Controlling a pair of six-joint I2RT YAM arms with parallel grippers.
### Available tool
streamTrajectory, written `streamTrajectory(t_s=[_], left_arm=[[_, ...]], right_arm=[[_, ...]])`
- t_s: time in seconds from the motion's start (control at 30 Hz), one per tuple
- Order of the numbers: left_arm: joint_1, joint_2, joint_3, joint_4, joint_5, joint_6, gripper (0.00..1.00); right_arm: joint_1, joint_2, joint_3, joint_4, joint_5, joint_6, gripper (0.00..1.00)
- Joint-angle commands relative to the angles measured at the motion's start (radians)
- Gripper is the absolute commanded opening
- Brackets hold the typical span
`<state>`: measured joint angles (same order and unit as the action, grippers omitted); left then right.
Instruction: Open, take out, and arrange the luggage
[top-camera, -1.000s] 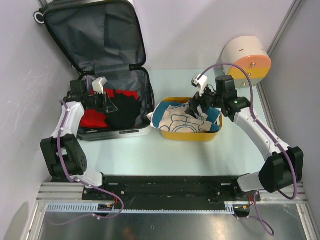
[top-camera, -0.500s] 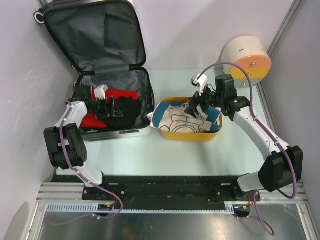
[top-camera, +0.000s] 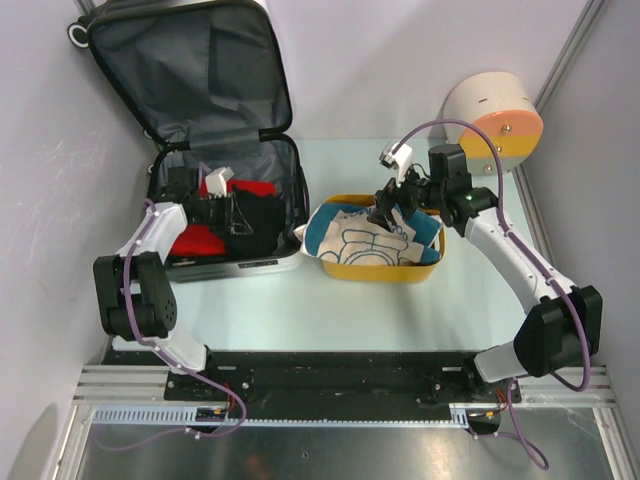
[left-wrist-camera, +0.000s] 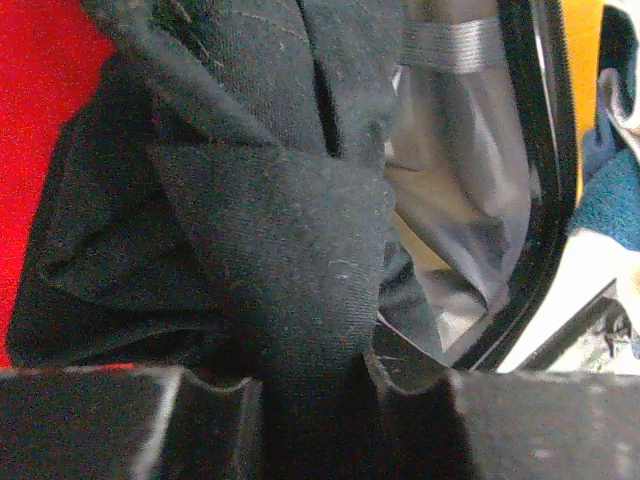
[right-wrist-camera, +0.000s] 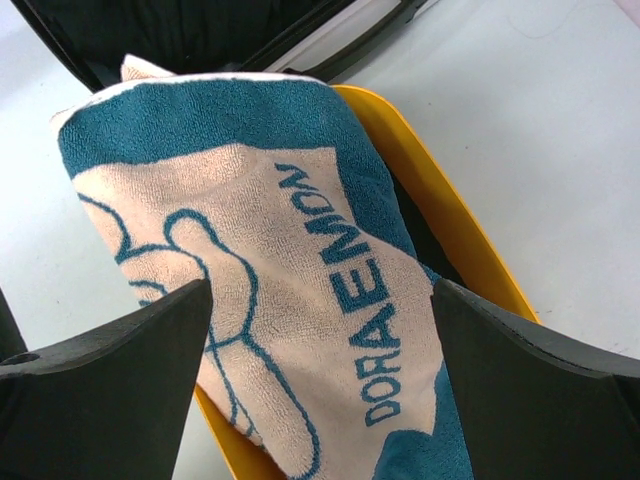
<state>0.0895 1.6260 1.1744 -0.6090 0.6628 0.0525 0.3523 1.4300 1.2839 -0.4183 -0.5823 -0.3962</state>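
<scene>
The luggage (top-camera: 200, 70) lies open at the back left, its lid leaning on the wall and its grey lining (left-wrist-camera: 450, 200) showing. Inside lie a black garment (top-camera: 258, 225) and a red garment (top-camera: 192, 240). My left gripper (top-camera: 237, 213) reaches into the shell. In the left wrist view a fold of the black garment (left-wrist-camera: 270, 220) runs down between the jaws of that gripper (left-wrist-camera: 310, 400), which are shut on it. My right gripper (right-wrist-camera: 320, 340) hangs open over a teal-and-cream towel (right-wrist-camera: 300, 250), its fingers (right-wrist-camera: 100, 380) wide apart and holding nothing.
The towel (top-camera: 350, 240) fills a yellow basket (top-camera: 380, 270) just right of the suitcase. A round cream-and-orange box (top-camera: 495, 120) stands at the back right. Grey walls close in on the left and right sides.
My left gripper slid right across the clothes, opened wide, then closed on the black garment. The right gripper shifted slightly up and left over the basket, still open.
</scene>
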Motion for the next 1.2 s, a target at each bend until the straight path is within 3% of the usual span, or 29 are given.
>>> streamTrajectory(t_s=[0.0,0.07,0.57,0.77,0.93,1.03,1.17], left_arm=[[-0.017,-0.025,0.019,-0.009,0.077,-0.105,0.10],[-0.016,-0.029,0.031,-0.008,0.089,-0.103,0.00],[-0.068,-0.255,0.258,0.064,0.219,-0.252,0.00],[-0.297,-0.284,0.283,0.248,0.198,-0.397,0.00],[-0.525,-0.266,0.231,0.469,0.040,-0.509,0.00],[-0.661,-0.198,0.223,0.676,-0.044,-0.612,0.00],[-0.799,-0.059,0.290,0.758,-0.127,-0.703,0.00]], right_arm=[[0.007,0.017,0.048,0.019,-0.017,-0.001,0.96],[0.007,0.018,0.052,0.021,-0.017,-0.003,0.96],[-0.019,0.007,0.057,0.082,-0.005,0.083,0.96],[-0.116,-0.039,0.061,0.061,0.012,0.154,0.96],[-0.254,-0.097,0.060,-0.010,-0.002,0.219,0.96],[-0.372,-0.132,0.060,-0.043,-0.053,0.232,0.96],[-0.486,-0.161,0.060,-0.097,-0.080,0.175,0.97]])
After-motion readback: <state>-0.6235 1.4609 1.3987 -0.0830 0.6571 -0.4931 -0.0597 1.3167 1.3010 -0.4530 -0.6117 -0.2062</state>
